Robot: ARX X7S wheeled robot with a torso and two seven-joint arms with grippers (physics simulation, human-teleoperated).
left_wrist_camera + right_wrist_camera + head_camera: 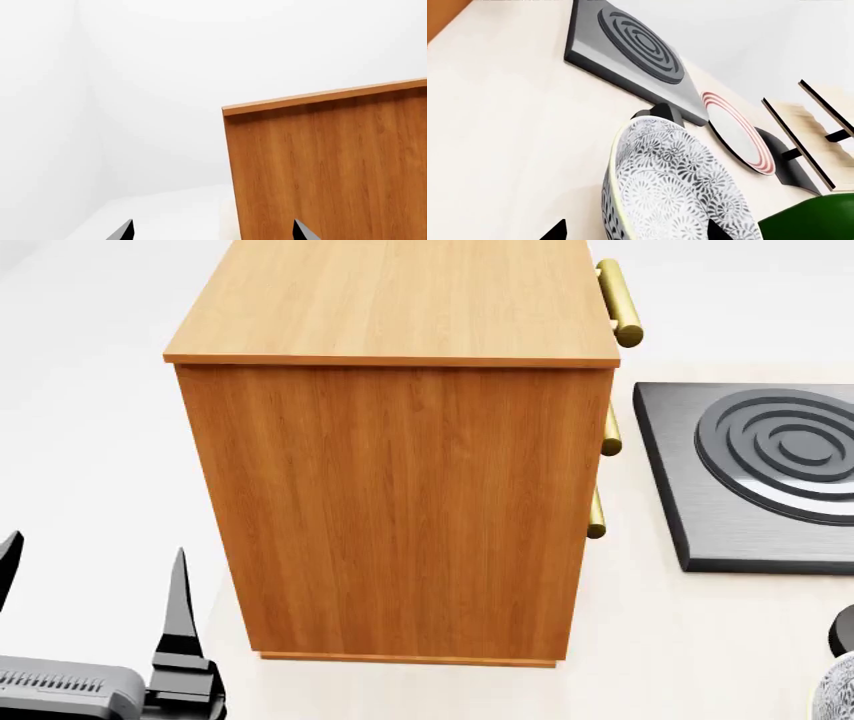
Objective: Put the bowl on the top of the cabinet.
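The bowl (677, 192) sits on the worktop (500, 135) right under your right hand (635, 231), near the black burner plate (630, 47) and the red-rimmed plate (735, 132). Treat it as stiff, glazed, probably slippery and breakable; take it across the rim, one finger inside and one outside. That hand looks spread wide, tips either side of the bowl's rim, though only the tips show. Your left hand (94, 585) hangs open and empty beside the cabinet (400, 490), below its top.
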